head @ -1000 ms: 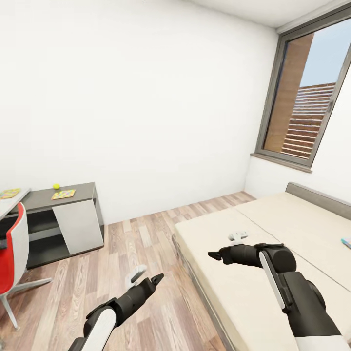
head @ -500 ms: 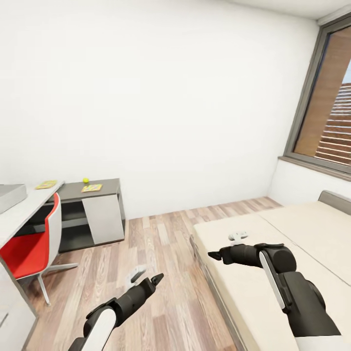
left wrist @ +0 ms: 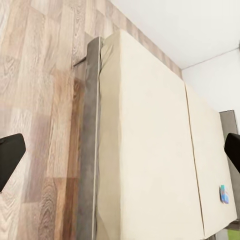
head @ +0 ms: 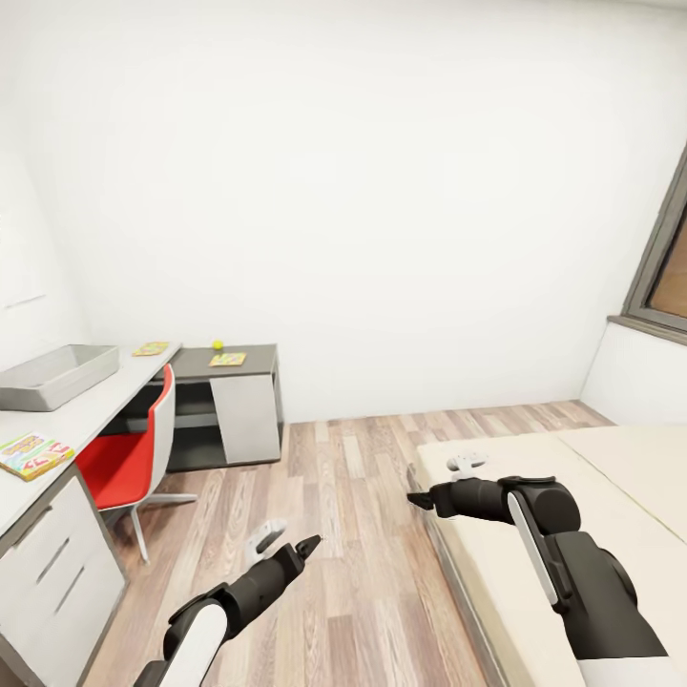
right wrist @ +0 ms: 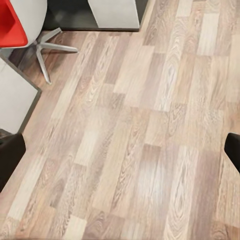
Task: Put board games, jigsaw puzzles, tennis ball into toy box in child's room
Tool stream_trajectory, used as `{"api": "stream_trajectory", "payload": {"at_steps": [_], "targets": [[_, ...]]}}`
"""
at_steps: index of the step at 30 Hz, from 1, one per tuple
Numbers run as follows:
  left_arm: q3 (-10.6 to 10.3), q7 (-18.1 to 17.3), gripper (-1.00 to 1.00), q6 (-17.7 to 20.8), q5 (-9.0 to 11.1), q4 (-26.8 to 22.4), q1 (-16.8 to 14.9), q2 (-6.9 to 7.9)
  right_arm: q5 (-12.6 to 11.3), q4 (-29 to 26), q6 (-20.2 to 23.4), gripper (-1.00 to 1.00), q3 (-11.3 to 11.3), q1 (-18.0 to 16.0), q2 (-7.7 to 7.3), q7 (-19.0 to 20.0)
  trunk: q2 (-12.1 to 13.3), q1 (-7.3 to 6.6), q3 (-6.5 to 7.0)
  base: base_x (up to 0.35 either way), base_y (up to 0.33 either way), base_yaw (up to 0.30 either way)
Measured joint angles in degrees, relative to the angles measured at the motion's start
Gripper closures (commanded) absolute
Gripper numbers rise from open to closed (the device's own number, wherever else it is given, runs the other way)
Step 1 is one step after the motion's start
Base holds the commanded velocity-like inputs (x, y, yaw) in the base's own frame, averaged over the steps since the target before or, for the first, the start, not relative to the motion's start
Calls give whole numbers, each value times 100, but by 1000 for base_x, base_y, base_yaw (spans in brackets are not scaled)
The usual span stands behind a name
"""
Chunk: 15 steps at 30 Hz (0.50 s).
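Observation:
The pale grey toy box (head: 57, 374) stands on the light grey table (head: 86, 415) at the left. A green, yellow and red board game (head: 33, 455) lies flat nearer on the same top. Two jigsaw puzzles (head: 151, 349) (head: 227, 360) and the small yellow-green tennis ball (head: 218, 344) rest at the far end, around the dark grey wing. The bed (head: 592, 506) lies at the right; a small blue board game (left wrist: 224, 194) lies on its mattress (left wrist: 150, 150). My left gripper (head: 286, 546) hangs open over the floor. My right gripper (head: 441, 483) is open above the bed's left edge. Both are empty.
A red and white swivel chair (head: 129, 448) stands in front of the table, also seen as a red seat (right wrist: 12, 22) in the right wrist view. White drawers (head: 57, 582) sit under the near table end. Wood floor (head: 353, 534) runs between table and bed. A window frame (head: 663, 258) is at the right.
The whole view has swung left: the table, toy box and chair have come further into sight and the window has slid toward the right edge. Both arms hold the same pose.

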Motion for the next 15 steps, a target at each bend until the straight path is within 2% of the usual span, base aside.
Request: {"api": "stream_trajectory", "payload": {"at_steps": [10, 15], "targets": [[-1, 0, -100, 0, -3, 0, 0, 0, 1, 0, 0, -100, 0, 0, 0, 0, 0, 0, 0, 0, -3, 298], [-5, 4, -100, -1, -7, 0, 0, 0, 1, 0, 1, -100, 0, 0, -3, 0, 0, 0, 0, 0, -75, 298]]}}
